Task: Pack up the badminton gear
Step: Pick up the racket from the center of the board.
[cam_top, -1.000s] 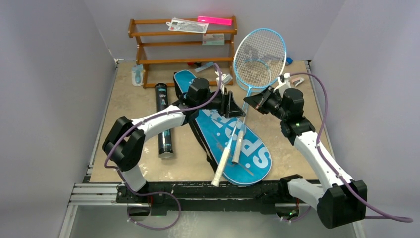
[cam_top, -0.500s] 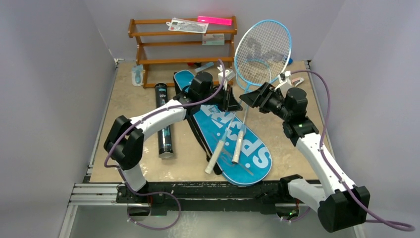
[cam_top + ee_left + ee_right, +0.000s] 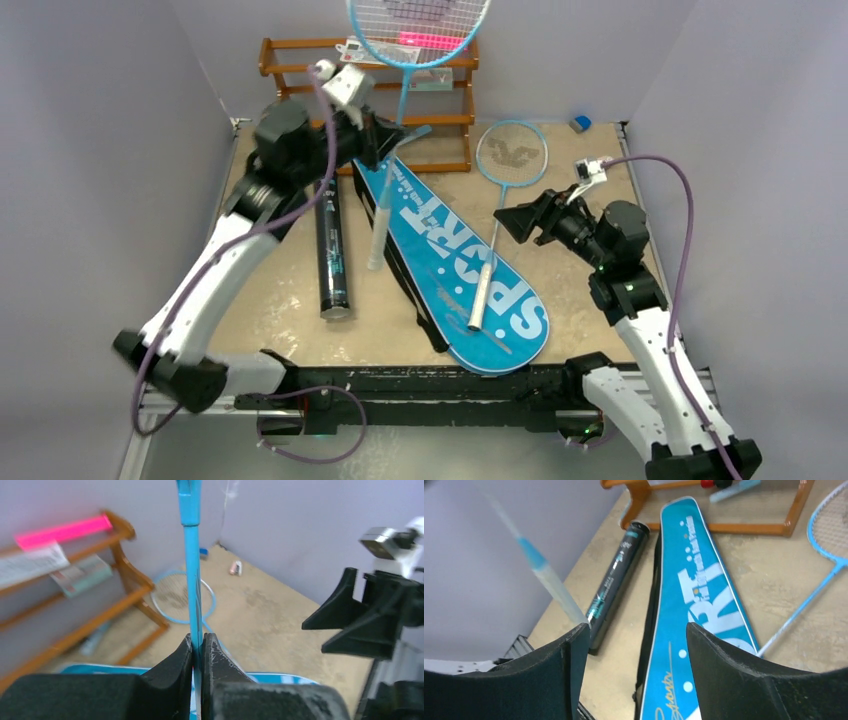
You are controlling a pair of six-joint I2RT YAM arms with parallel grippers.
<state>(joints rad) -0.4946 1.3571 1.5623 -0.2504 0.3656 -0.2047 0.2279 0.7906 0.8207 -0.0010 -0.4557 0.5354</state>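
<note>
I am pinching one racket's (image 3: 192, 570) shaft tight in my left end effector (image 3: 198, 647), holding it aloft; my right end effector (image 3: 636, 630) is gaping, empty. The second racket (image 3: 495, 235) is lying across the bag (image 3: 430, 225), the tube (image 3: 332, 250) beside it on the tabletop (image 3: 270, 260). Nothing looks packed yet.

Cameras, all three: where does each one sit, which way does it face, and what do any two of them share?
Top external: above and behind the bases, looking down on the table; both arms show, with left gripper and right gripper.
Left wrist: on the raised left arm, facing the rack and far corner; its jaws shut on the held racket, right gripper opposite.
Right wrist: looks down between its open jaws at the bag and tube.
Shared: both wrist views catch the lying racket.
</note>
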